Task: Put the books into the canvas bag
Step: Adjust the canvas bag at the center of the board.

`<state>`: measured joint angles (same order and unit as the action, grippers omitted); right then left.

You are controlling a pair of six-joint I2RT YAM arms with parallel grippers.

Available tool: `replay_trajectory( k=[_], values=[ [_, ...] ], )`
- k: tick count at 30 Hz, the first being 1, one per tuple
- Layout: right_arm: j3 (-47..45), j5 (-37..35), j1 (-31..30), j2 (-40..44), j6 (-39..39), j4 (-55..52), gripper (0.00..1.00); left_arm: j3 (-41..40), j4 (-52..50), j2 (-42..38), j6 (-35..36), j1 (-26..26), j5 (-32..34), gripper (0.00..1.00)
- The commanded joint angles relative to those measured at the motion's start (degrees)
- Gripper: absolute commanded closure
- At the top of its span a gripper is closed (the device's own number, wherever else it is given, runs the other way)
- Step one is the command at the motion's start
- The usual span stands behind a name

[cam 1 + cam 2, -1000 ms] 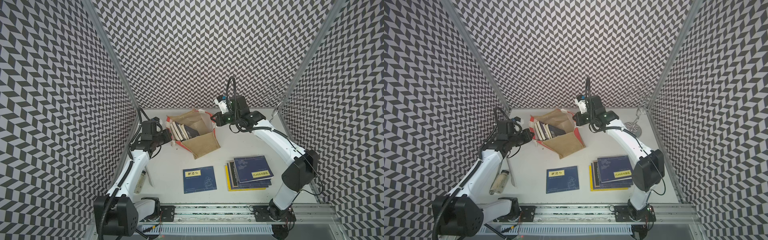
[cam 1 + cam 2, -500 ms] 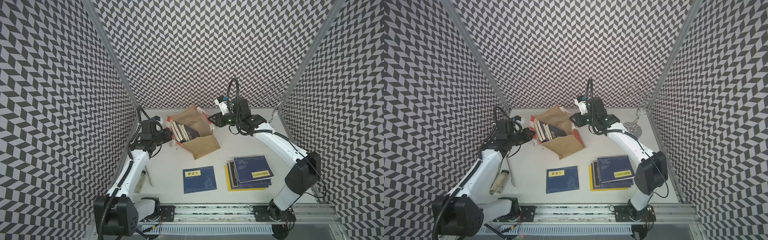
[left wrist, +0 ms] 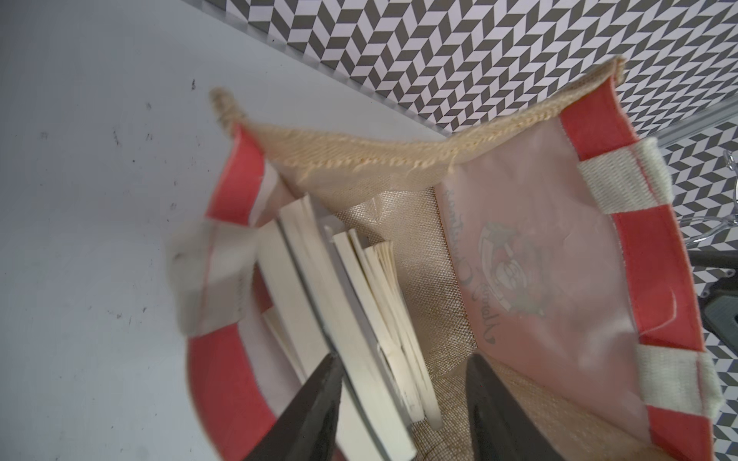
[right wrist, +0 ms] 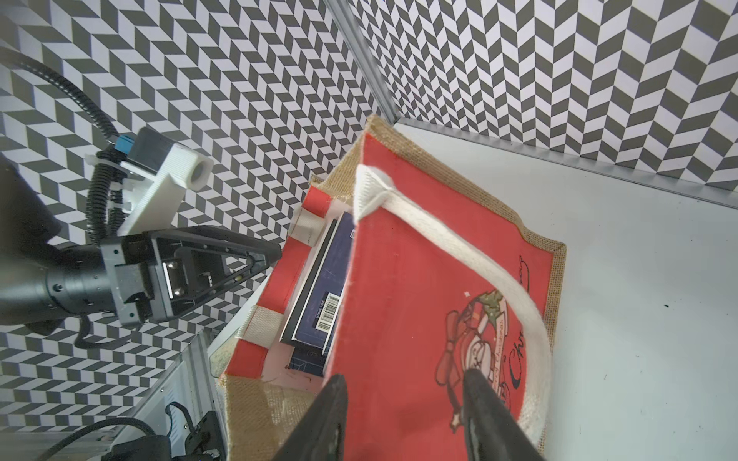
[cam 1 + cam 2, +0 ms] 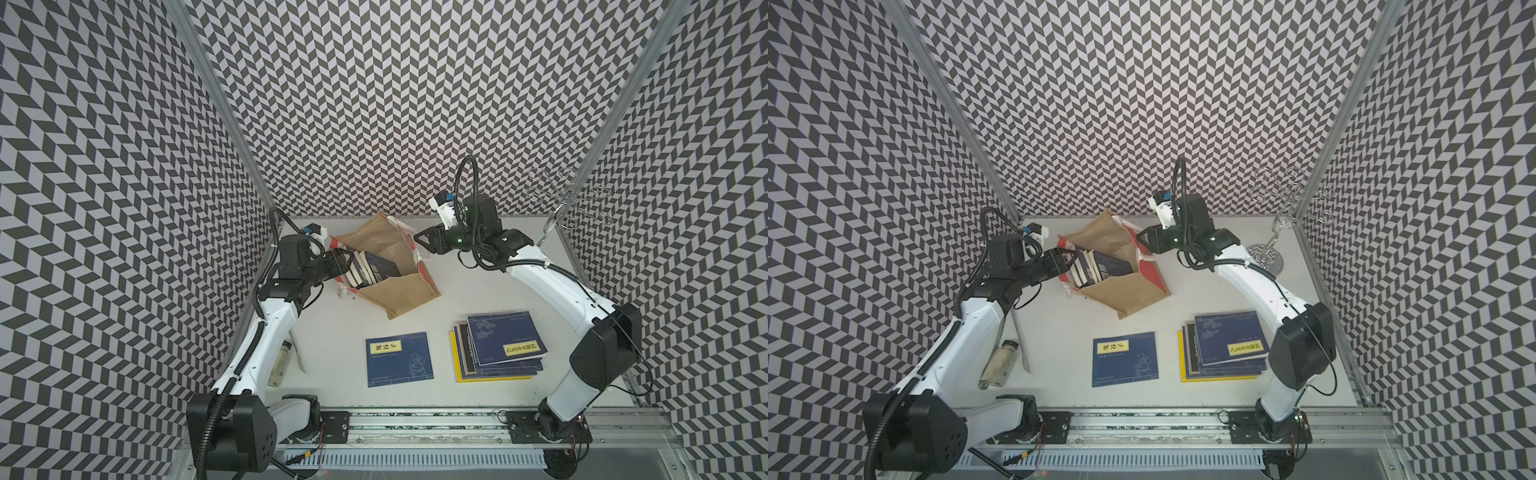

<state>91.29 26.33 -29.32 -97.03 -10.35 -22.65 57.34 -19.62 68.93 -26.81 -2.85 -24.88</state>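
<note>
Boxy tan jute bag with red faces (image 5: 397,286) at the rear middle of the white surface (image 5: 332,332), mouth gaping upward in both top views. Several thin paperbacks (image 5: 370,266) standing on edge inside, pale page edges (image 3: 359,303) showing in the left wrist view. Left tool (image 5: 343,262) at the bag's left rim, jaws apart, nothing clamped. Right tool (image 5: 419,240) at the bag's right rim, jaws apart over the red printed face (image 4: 419,319), clamping nothing. Single navy book with yellow label (image 5: 399,365) flat nearer the front. Fanned stack of navy, dark and yellow books (image 5: 496,352) just to its right. Clear bottle (image 5: 998,363) beside the left arm. Wire stand (image 5: 1273,232) at the rear right.
</note>
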Motion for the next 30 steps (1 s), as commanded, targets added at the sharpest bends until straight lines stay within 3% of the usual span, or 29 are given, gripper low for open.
replay_trajectory(
  k=[1, 7, 12, 17, 22, 27, 30],
  values=[
    [0.2, 1.8, 0.2, 1.7, 1.1, 2.7, 0.51, 0.2, 2.3, -0.7, 0.2, 0.1, -1.1, 0.48],
    [0.3, 1.4, -3.7, 3.2, 4.9, 2.8, 0.45, 0.7, 6.1, 0.8, -2.7, -1.2, -3.5, 0.48],
    [-1.0, 2.5, -5.7, 4.6, 6.8, 1.7, 0.45, 8.8, 4.1, 3.2, -1.6, -7.6, -0.2, 0.48],
    [-4.5, -6.5, -12.1, 9.4, 6.1, 3.6, 0.42, 14.0, 2.9, 5.0, -1.7, -11.8, 1.5, 0.48],
    [-11.4, -17.5, -17.8, 13.7, 1.3, 9.1, 0.32, 15.6, 2.0, 5.8, -1.5, -12.5, 3.8, 0.48],
    [-11.8, -27.6, -21.4, 12.3, -1.4, 8.6, 0.27, 13.8, 4.5, 6.7, -1.6, -12.9, 3.3, 0.48],
    [-12.5, -29.1, -22.4, 11.6, -0.2, 8.7, 0.27, 12.9, 5.1, 7.7, -2.1, -13.2, 2.8, 0.48]
  ],
)
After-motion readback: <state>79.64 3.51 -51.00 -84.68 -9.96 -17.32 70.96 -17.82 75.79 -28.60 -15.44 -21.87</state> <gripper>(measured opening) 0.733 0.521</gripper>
